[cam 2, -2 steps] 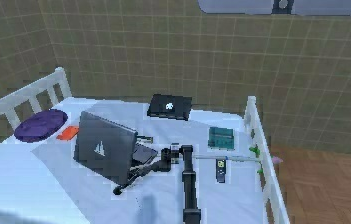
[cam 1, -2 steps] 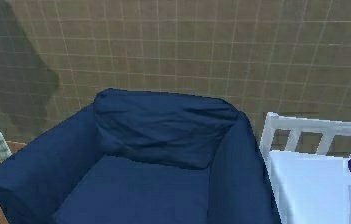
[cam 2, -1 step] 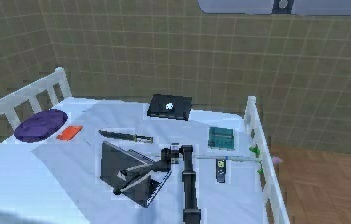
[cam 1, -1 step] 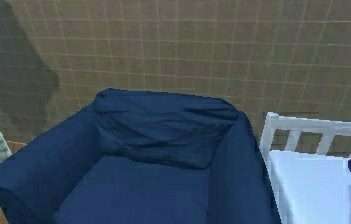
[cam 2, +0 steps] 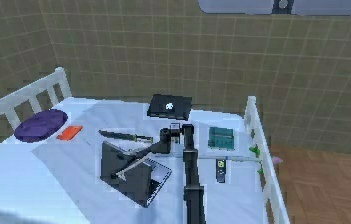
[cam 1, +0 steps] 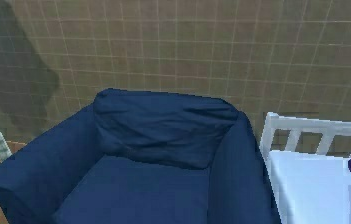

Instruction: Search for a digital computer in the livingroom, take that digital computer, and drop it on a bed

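Observation:
An open grey laptop [cam 2: 133, 172] with a dark screen sits on the pale blue bed [cam 2: 43, 185], just left of the arm. My gripper [cam 2: 133, 140] reaches out over the bed directly above this laptop, its thin fingers pointing toward the arm side view's left. I cannot tell whether the gripper holds anything, since the laptop lies right at it on the bedding. A second, closed black laptop [cam 2: 169, 103] with a white mark rests farther out on the bed, near the tiled wall.
Also on the bed are a purple disc [cam 2: 38, 125], a small orange thing [cam 2: 70, 131], a teal book [cam 2: 221, 136] and a dark remote-like thing [cam 2: 221, 170]. White bed rails [cam 2: 251, 118] run along the sides. A blue armchair [cam 1: 133, 160] stands ahead, the bed's white frame [cam 1: 313, 130] to its right.

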### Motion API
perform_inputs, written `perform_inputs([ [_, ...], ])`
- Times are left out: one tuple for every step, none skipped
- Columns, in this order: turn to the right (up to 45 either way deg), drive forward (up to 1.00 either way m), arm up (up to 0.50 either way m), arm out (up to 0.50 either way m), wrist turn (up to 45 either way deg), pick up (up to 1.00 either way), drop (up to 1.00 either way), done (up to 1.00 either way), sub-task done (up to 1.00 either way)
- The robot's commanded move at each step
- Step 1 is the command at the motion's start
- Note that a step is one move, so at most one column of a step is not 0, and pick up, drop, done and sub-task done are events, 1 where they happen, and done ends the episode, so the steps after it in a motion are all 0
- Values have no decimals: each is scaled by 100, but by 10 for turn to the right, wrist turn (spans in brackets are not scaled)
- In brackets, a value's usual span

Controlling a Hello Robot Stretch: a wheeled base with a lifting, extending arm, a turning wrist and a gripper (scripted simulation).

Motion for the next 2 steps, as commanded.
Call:
perform_inputs([
  [0,0,0,-8,0,0,0,0,0],
  [0,0,0,0,0,0,0,100,0],
])
